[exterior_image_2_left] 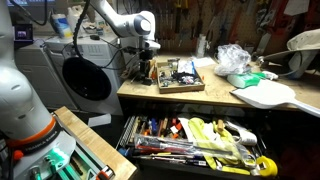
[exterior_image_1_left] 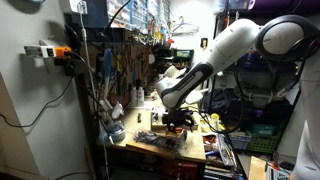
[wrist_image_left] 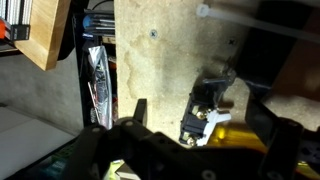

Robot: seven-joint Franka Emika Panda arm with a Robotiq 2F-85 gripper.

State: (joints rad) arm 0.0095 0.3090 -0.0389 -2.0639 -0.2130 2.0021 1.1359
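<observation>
My gripper [wrist_image_left: 205,128] hangs low over a plywood bench top [wrist_image_left: 165,60], with its fingers spread apart. Between them lies a small black part with brass screws and a white tab [wrist_image_left: 203,110], next to something yellow [wrist_image_left: 235,140]. I cannot tell whether the fingers touch the part. In the second exterior view the gripper [exterior_image_1_left: 178,120] [exterior_image_2_left: 150,60] sits at the left end of a shallow wooden tray [exterior_image_2_left: 197,87] holding small tools and parts.
An open drawer full of hand tools [exterior_image_2_left: 200,140] juts out below the bench. A crumpled plastic bag [exterior_image_2_left: 235,58] and a white board [exterior_image_2_left: 268,95] lie on the bench. A round-fronted grey machine [exterior_image_2_left: 85,75] stands beside it. A tool wall [exterior_image_1_left: 120,60] rises behind.
</observation>
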